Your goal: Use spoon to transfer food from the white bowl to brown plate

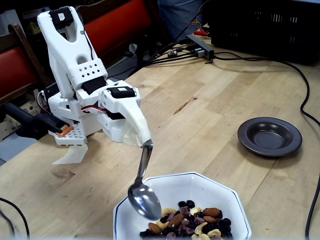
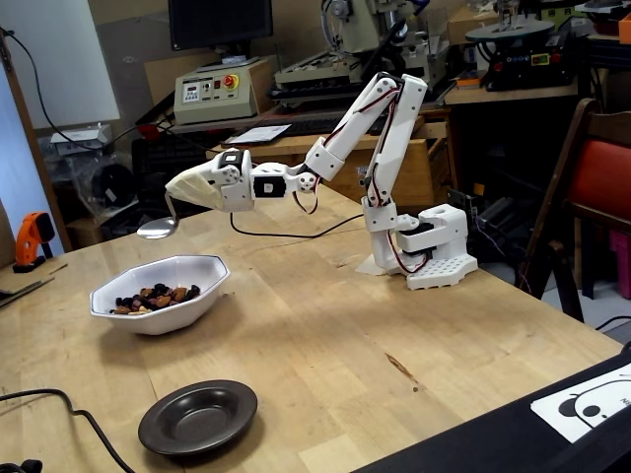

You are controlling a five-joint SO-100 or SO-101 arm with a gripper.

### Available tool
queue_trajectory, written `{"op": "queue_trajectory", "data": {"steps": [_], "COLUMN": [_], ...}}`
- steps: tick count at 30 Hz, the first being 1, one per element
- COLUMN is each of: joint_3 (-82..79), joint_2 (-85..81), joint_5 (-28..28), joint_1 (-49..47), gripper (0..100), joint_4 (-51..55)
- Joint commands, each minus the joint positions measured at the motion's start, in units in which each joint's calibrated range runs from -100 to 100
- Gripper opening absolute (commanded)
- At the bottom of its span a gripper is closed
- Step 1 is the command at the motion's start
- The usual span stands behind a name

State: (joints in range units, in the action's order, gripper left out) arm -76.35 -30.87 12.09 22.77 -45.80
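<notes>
The spoon (image 1: 144, 192) is clamped by its handle in the hand (image 1: 141, 141), held just above the white bowl (image 1: 220, 187) over its rim. The food (image 1: 187, 221) is piled in the bowl. The brown plate (image 1: 269, 136) is parked empty on the desk (image 1: 215, 100), well apart.

food (image 1: 187, 220) in white bowl (image 1: 227, 197), spoon (image 1: 142, 192) above, brown plate (image 1: 270, 136) right
</notes>
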Motion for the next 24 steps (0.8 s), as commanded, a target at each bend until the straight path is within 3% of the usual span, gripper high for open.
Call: {"op": "queue_trajectory", "data": {"steps": [1,17,24], "joint_3": [-1.71,-7.99,-7.46], "joint_2": [-0.58,-0.15,-0.07], "joint_5": [2.20,3.17,7.91], "joint_1": [1.00,0.78,-2.92], "gripper": [3,3,3], "joint_4": [-1.31,-1.31,-1.31]}}
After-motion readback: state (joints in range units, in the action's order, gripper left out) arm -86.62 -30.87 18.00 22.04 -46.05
